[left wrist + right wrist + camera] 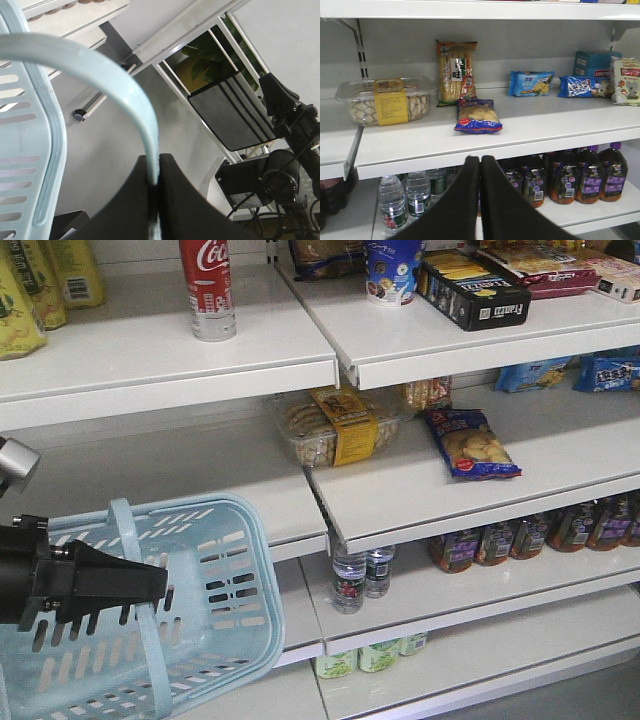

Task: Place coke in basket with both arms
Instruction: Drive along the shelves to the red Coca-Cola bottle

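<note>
Low on the left of the front view, the basket [215, 570] hangs tilted before the white shelving. It is light blue moulded plastic, rectangular, with rounded corners, slotted walls and thin flat loop handles. The left tool [154, 162], matte black with tapering wedge-shaped fingers, is fully closed on one handle [100, 65]. In the left wrist view the pale curved strap runs into the seam between the two fingers and is pinched there. In the front view the same tool crosses the near wall of the basket, its point directed to the right.

Well above the basket, the coke [207, 285] stands upright on the highest visible shelf [150, 350]. It is a slim straight-sided can, red with white script and a pale grey lower part; its top is cut off by the frame edge. It is well apart from the basket. Up and left of the basket, on the same shelf as the coke, stand yellow bottles [30, 290].

Up and right of the basket lie a clear plastic tub [335, 425] with a yellow band and a glossy blue snack bag [470, 443]. Right of the basket, small clear water bottles [348, 580] stand upright.

The right tool [480, 161] has its two smooth black fingers pressed together with nothing between them. Its place relative to the basket cannot be told; it faces the shelf bearing the tub.
</note>
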Motion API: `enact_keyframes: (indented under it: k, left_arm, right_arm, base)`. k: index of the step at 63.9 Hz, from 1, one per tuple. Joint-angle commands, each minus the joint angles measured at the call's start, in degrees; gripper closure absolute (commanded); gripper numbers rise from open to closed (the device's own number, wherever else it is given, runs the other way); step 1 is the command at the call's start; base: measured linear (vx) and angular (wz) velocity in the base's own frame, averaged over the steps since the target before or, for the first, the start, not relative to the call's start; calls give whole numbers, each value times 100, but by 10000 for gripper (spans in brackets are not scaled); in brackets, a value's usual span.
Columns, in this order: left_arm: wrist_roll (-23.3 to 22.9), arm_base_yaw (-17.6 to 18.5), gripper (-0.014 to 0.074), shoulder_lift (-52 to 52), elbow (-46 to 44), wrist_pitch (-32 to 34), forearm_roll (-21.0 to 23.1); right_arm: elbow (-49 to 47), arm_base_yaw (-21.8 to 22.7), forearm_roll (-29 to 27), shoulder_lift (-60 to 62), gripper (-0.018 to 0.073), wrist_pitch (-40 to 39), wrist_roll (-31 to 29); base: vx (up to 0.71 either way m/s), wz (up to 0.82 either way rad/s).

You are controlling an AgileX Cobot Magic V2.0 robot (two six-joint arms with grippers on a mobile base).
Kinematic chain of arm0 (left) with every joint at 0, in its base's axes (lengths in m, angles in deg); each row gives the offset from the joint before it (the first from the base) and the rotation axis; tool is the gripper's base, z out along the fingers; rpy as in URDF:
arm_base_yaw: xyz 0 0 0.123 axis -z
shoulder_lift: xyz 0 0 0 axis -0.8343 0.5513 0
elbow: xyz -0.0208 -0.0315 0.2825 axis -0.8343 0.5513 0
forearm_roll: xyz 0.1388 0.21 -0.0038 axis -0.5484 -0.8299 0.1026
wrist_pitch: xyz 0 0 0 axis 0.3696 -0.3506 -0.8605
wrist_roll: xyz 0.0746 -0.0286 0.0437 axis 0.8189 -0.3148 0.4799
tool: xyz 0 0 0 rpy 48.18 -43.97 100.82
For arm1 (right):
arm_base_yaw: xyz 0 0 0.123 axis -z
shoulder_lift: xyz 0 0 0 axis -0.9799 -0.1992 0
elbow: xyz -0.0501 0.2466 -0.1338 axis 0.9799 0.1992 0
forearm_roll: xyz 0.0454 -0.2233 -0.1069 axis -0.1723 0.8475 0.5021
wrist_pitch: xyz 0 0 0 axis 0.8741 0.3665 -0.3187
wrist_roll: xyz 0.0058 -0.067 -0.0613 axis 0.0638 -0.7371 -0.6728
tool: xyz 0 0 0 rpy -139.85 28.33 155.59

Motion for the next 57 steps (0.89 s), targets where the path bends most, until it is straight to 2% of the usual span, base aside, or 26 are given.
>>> enact_keyframes:
  k: [1,57]
  left_arm:
    - [67,22,603,-141,-180,-260,461]
    - [67,22,603,-141,-180,-260,461]
  right_arm:
    - [36,11,0,74,561,-430,-54]
    - [36,11,0,74,561,-430,-54]
  base:
    - [-6,23]
    - [-4,25]
